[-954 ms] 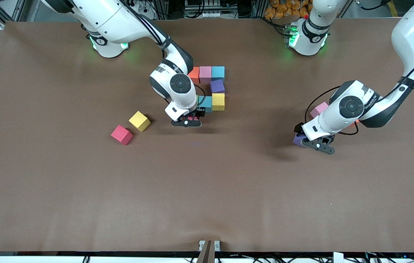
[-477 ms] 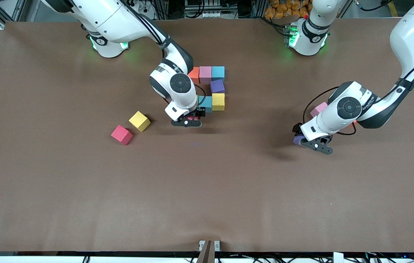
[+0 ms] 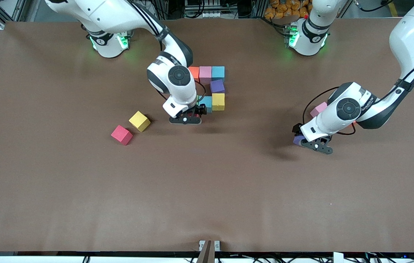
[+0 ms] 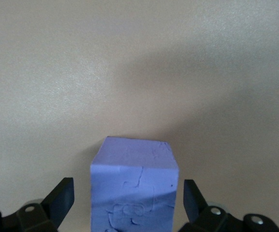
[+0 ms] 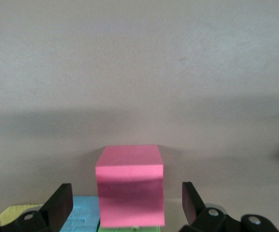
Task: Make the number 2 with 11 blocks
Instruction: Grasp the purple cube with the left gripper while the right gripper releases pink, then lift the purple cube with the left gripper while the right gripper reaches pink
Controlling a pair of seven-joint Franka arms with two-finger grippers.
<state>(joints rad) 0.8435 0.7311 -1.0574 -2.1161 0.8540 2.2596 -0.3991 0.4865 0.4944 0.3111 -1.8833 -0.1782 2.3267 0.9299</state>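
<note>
A pink foam cube [image 5: 130,184] is framed by the parted right gripper [image 5: 127,205]; a purple foam cube [image 4: 135,189] by the parted left gripper [image 4: 128,203].

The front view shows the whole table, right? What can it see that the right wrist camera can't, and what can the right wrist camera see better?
Only the front view shows the orange, pink and light blue cubes in a row, the loose yellow cube and red cube, and the left gripper at a purple cube.

Only the right wrist view shows the right gripper's fingers apart, one on each side of a pink cube, not touching it.

Both show the brown table and the right gripper beside the unfinished figure.
</note>
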